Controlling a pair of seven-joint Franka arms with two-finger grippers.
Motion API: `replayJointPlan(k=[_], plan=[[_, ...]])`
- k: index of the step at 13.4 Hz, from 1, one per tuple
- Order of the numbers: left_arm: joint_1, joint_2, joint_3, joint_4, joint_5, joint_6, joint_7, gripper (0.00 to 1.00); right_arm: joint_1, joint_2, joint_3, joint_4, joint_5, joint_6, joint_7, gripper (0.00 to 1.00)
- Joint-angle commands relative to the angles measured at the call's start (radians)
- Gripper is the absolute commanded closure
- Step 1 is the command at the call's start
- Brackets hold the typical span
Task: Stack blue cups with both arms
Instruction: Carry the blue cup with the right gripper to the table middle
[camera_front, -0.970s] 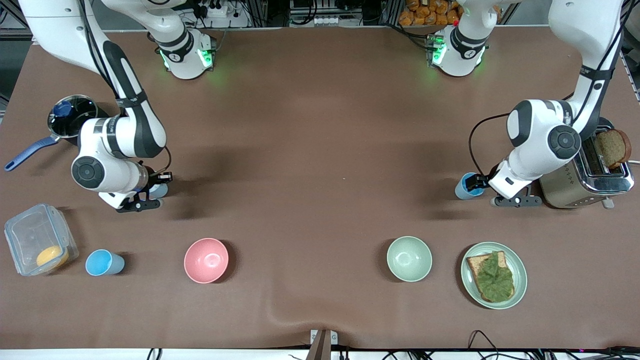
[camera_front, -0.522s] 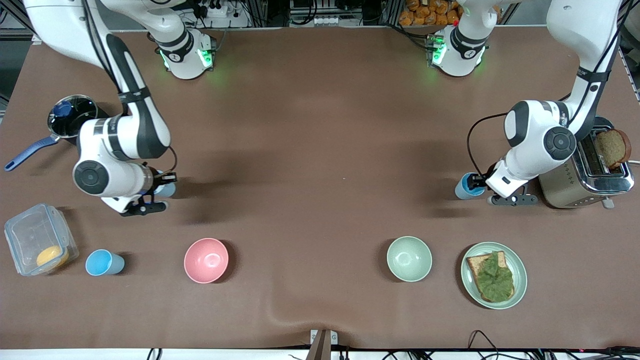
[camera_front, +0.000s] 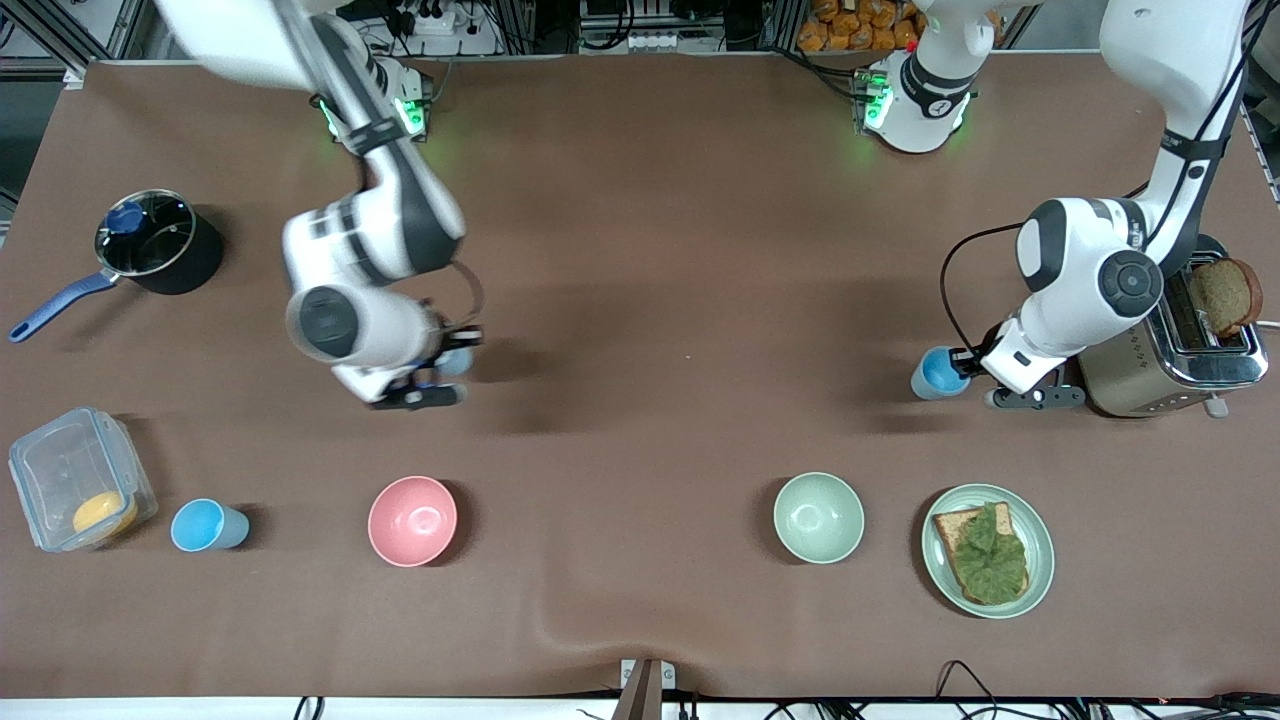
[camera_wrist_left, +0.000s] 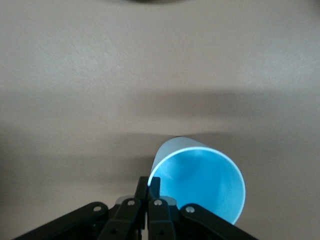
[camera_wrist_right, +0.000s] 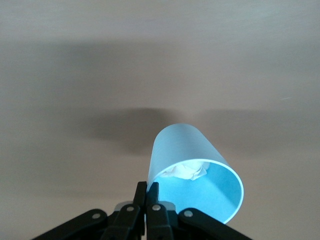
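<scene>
My right gripper (camera_front: 448, 362) is shut on the rim of a pale blue cup (camera_front: 458, 360) and holds it over the table's middle, toward the right arm's end. In the right wrist view the fingers (camera_wrist_right: 147, 192) pinch that cup's (camera_wrist_right: 185, 150) rim, and something white and crumpled lies inside. My left gripper (camera_front: 965, 362) is shut on the rim of a brighter blue cup (camera_front: 935, 372) low beside the toaster. In the left wrist view the gripper (camera_wrist_left: 149, 187) pinches that cup's (camera_wrist_left: 200, 180) wall. Another sky-blue cup (camera_front: 208, 526) stands near the front edge.
A pink bowl (camera_front: 412, 520), a pale green bowl (camera_front: 818, 517) and a plate (camera_front: 1042, 545) with toast and lettuce stand along the front. A clear container (camera_front: 45, 460) and a black pot (camera_front: 150, 245) are at the right arm's end. A toaster (camera_front: 1130, 385) stands at the left arm's end.
The right arm has swung toward the table's middle, carrying its pale blue cup away from the pot and container. The left arm and its cup have barely moved.
</scene>
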Motion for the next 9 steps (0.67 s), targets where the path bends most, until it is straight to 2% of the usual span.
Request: replayJointPlan(k=[1, 4, 6, 9], plan=[[0.026, -0.095, -0.012, 0.016, 0.017, -0.080, 0.024, 1.00, 0.108, 0.123, -0.013, 0.159, 0.045, -0.007, 0.145, 1.00], [0.027, -0.181, -0.026, 0.101, 0.015, -0.250, 0.033, 1.00, 0.184, 0.226, -0.013, 0.253, 0.048, 0.037, 0.248, 1.00], [0.029, -0.181, -0.025, 0.174, 0.005, -0.341, 0.064, 1.00, 0.216, 0.257, -0.013, 0.268, 0.050, 0.115, 0.282, 1.00], [0.027, -0.183, -0.026, 0.197, 0.005, -0.355, 0.065, 1.00, 0.239, 0.272, -0.013, 0.268, 0.059, 0.149, 0.296, 1.00]])
